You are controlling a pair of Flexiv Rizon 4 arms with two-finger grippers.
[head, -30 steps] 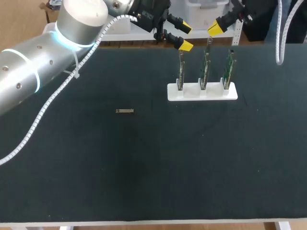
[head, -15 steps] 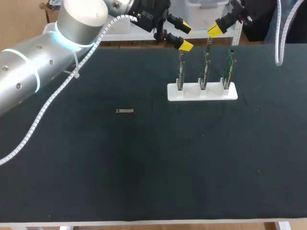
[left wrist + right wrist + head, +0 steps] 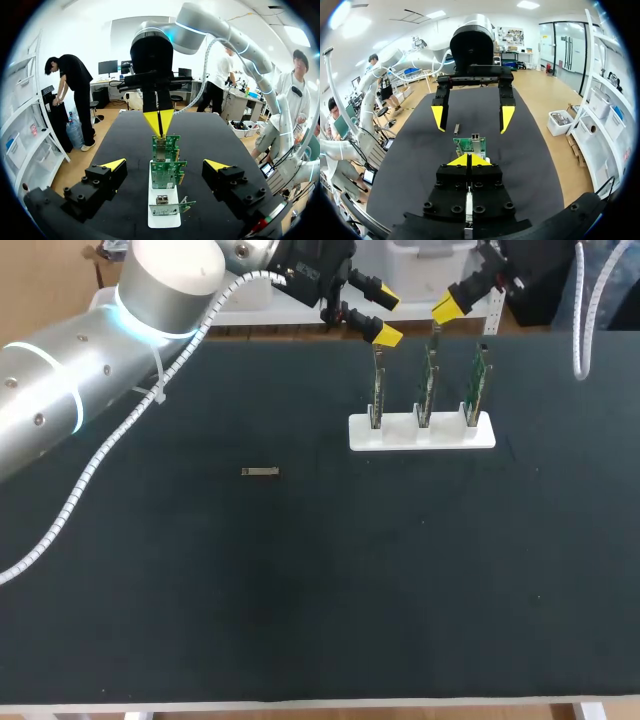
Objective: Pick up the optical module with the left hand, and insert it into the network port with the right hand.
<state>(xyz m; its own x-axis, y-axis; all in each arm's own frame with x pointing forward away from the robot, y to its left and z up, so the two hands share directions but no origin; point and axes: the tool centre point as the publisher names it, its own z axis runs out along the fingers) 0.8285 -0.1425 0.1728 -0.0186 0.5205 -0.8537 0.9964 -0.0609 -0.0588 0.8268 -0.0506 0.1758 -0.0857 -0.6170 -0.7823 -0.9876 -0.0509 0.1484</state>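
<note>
Left gripper: my fingers spread wide, empty, by the cards. Right gripper: tips pressed together, empty, dipped slightly since earlier. Module lies untouched.

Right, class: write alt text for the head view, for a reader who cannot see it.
The left gripper, open, and the right gripper, shut, hover by the tops of three upright green circuit boards in a white holder at the far edge of a black table. An optical module lies on the table, left of the holder, untouched.
</note>
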